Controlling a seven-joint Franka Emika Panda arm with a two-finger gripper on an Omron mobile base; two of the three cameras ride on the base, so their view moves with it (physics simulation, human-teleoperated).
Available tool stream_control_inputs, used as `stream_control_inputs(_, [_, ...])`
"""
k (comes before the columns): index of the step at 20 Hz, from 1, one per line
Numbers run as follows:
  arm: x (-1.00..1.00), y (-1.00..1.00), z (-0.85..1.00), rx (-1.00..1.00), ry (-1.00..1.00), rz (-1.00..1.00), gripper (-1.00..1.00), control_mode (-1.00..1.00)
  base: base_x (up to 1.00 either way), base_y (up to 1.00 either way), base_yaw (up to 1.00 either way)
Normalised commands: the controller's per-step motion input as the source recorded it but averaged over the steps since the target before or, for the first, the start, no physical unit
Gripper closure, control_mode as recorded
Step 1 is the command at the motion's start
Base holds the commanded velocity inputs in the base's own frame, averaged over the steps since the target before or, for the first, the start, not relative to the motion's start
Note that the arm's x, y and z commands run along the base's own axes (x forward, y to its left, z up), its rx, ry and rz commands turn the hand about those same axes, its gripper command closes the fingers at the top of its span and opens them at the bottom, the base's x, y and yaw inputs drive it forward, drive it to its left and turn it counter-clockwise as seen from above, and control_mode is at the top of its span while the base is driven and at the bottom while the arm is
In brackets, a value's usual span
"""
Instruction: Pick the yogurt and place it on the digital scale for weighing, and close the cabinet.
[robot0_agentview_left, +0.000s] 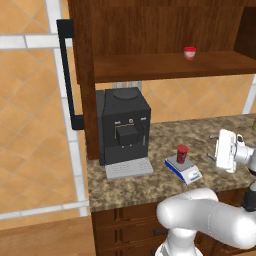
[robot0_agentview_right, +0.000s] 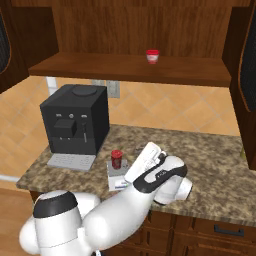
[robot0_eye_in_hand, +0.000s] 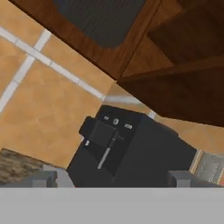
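Jaws apart on gripper (robot0_agentview_left: 217, 148), holding nothing; yogurt (robot0_agentview_left: 182, 153) sits on scale (robot0_agentview_left: 184, 169) just beside it. Cabinet (robot0_agentview_left: 82, 75) door above is open. Risk: arm swinging up clips cup, tips it off.

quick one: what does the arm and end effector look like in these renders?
Glossy white rounded arm links with dark grey joint bands; a boxy white end effector on a rounded wrist. The hand view shows two small grey fingertips. No cables visible.
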Motion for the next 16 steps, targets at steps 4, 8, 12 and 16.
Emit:
stream_control_inputs(4, [-0.17, -0.03, 0.54, 0.24, -0.36, -0.08, -1.0, -1.0, 0.0, 0.0, 0.0])
stream_control_inputs(8, [0.0, -0.03, 0.44, 0.22, -0.37, -0.16, -1.0, -1.0, 0.0, 0.0, 0.0])
stream_control_inputs(12, [0.0, -0.23, 0.26, 0.13, -0.27, -0.2, -1.0, -1.0, 0.0, 0.0, 0.0])
stream_control_inputs(16, [0.0, -0.36, 0.16, 0.07, -0.22, -0.21, -1.0, -1.0, 0.0, 0.0, 0.0])
